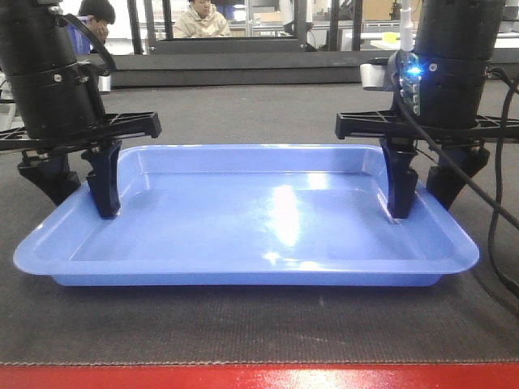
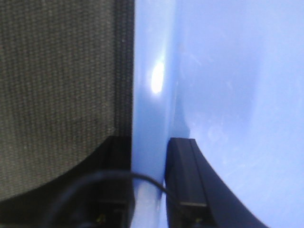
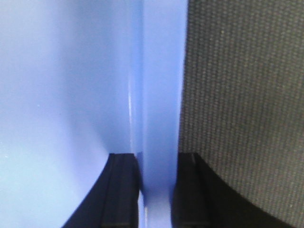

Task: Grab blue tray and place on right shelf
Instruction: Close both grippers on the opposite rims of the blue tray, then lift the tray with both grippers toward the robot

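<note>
The blue tray lies flat on the dark grey mat, its floor bare and glossy. My left gripper straddles the tray's left rim, one finger inside and one outside. In the left wrist view the left gripper has both fingers pressed against the rim of the tray. My right gripper straddles the right rim the same way. The right wrist view shows the right gripper clamped on the rim of the tray. The right shelf is out of view.
A red strip runs along the table's near edge. Black cables hang beside the right arm. Behind the table stand a dark rail and frames, with two seated people further back.
</note>
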Controlling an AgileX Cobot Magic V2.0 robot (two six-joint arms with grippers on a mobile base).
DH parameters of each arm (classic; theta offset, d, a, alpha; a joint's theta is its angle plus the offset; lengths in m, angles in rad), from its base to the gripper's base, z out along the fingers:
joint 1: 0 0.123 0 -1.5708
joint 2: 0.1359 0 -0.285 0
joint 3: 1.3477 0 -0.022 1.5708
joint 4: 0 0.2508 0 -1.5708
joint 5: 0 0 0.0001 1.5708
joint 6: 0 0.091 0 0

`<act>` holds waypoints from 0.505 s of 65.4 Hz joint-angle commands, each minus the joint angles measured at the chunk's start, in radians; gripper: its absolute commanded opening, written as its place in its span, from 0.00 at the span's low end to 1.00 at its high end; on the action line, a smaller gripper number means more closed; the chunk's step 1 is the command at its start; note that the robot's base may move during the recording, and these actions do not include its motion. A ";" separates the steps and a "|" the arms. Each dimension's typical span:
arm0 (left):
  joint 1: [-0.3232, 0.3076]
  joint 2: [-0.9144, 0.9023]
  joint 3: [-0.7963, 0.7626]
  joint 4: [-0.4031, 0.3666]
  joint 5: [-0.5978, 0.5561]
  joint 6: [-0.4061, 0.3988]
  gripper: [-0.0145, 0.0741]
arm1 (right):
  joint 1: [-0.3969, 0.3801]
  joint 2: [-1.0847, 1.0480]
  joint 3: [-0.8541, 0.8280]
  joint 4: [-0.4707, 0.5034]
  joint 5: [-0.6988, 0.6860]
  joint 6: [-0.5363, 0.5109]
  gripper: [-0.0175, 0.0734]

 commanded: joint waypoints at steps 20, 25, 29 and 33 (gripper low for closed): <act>-0.014 -0.203 -0.139 0.009 0.162 -0.088 0.21 | 0.000 -0.180 -0.156 0.001 0.095 0.070 0.37; -0.048 -0.263 -0.137 0.081 0.197 -0.152 0.21 | 0.011 -0.232 -0.155 -0.015 0.104 0.081 0.37; -0.080 -0.296 -0.131 0.138 0.221 -0.189 0.21 | 0.034 -0.263 -0.139 -0.038 0.104 0.086 0.37; -0.113 -0.325 -0.119 0.161 0.232 -0.223 0.21 | 0.067 -0.295 -0.114 -0.062 0.104 0.108 0.37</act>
